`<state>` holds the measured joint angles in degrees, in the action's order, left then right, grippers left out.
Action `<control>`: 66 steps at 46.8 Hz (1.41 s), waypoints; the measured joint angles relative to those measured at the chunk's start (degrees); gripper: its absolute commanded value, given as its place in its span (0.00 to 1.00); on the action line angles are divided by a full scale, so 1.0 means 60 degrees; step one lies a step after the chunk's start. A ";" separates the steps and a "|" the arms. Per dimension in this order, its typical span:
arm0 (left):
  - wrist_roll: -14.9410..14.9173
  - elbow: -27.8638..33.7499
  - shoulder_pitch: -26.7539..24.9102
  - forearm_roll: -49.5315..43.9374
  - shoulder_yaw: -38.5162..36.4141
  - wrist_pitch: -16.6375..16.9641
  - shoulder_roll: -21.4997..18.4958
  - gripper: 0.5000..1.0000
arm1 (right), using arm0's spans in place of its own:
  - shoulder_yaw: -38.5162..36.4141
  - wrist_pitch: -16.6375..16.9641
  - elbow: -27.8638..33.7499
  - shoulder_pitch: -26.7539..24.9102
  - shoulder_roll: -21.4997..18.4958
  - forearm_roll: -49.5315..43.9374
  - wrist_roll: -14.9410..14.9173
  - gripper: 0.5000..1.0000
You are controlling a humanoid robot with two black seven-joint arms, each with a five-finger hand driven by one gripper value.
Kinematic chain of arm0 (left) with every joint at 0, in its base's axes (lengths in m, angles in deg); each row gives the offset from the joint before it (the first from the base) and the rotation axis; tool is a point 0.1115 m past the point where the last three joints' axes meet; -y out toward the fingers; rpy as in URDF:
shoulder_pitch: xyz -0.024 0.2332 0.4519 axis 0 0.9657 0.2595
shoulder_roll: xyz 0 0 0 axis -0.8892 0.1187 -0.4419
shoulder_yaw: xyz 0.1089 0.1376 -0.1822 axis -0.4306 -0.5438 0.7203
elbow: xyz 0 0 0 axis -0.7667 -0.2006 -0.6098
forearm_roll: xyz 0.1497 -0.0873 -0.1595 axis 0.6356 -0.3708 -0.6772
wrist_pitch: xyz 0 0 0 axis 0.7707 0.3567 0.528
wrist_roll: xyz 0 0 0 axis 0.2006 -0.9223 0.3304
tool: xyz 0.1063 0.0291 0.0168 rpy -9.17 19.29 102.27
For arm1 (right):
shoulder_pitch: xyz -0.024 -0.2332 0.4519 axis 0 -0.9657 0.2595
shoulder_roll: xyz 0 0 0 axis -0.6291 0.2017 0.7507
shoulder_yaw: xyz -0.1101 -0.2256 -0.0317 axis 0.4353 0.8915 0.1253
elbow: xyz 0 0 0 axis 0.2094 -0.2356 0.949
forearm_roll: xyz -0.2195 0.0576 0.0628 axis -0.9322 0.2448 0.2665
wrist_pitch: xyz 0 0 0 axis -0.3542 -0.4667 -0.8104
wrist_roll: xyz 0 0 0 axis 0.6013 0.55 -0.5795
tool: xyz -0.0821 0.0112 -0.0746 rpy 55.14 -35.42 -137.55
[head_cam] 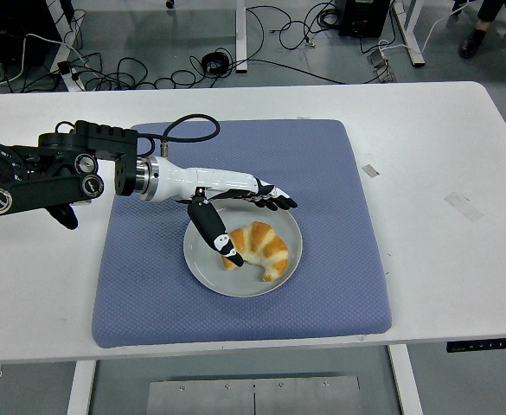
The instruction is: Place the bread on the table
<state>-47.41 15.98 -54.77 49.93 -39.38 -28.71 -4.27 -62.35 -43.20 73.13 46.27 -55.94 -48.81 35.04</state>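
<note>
A golden croissant (258, 247) lies on a grey plate (243, 245) in the middle of the blue mat (240, 230). My left hand (254, 222) reaches in from the left and hovers over the plate's far-left part. Its fingers (274, 198) are spread above the croissant's far side, and the thumb tip (229, 252) sits at the bread's left end. The hand is open and holds nothing. The right arm is out of sight.
The mat lies on a white table (443, 147). Two strips of tape (464, 206) are stuck on the table's right part. Cables and desk legs cover the floor beyond the far edge.
</note>
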 measured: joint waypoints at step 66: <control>0.0085 -0.1002 0.1074 0.0030 -0.0014 0.0830 0.0908 0.85 | 0.0000 -0.0003 0.0000 0.0000 0.0000 0.0000 0.0000 1.00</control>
<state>-46.91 9.97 -48.32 50.11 -39.47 -23.73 1.18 -62.35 -43.22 73.13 46.27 -55.94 -48.81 35.03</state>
